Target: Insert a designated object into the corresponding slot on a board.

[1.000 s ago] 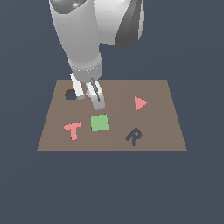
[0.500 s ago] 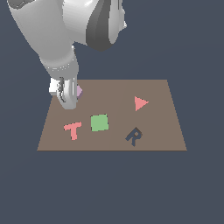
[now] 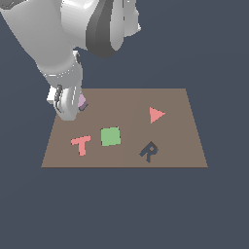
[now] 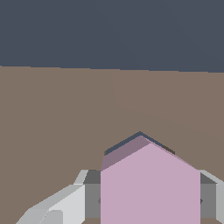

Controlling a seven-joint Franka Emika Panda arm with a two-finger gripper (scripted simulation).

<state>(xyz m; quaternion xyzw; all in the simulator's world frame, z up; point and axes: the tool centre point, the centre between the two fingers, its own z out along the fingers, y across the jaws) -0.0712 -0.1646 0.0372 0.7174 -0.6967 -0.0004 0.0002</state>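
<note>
Leaning down from the exterior view's upper left, the Franka arm (image 3: pixel 73 34) sets its gripper (image 3: pixel 68 104) low over the far corner of the board (image 3: pixel 165 141) at the exterior view's left. The fingers (image 3: pixel 62 99) point nearly straight down, and their tips sit at or just above the brown surface. They are clamped on the lilac-pink hexagonal block (image 3: pixel 82 101), which peeks out at the gripper's 3 o'clock side in the exterior view. In the wrist view the block (image 4: pixel 150 188) fills the space between the two grey fingers (image 4: pixel 65 205), one pressed against each side.

A thin dark sliver, the hexagonal slot (image 3: pixel 84 106), shows right under the block; in the wrist view a dark edge of it (image 4: pixel 127 142) lines the block's far side. How deep the block sits in it I cannot tell.

Taking the middle of the board as the clock's centre in the exterior view, the green square (image 3: pixel 110 136) lies toward 7 o'clock, the salmon T (image 3: pixel 81 144) farther out toward 8 o'clock, the salmon triangle (image 3: pixel 156 115) toward 2 o'clock and the dark R-shaped hole (image 3: pixel 149 151) toward 5 o'clock. All four lie well apart from the gripper; nothing stands between it and the slot.

The block is pale, matte lilac-pink with flat faces and sharp edges; its top looks a shade lighter.
</note>
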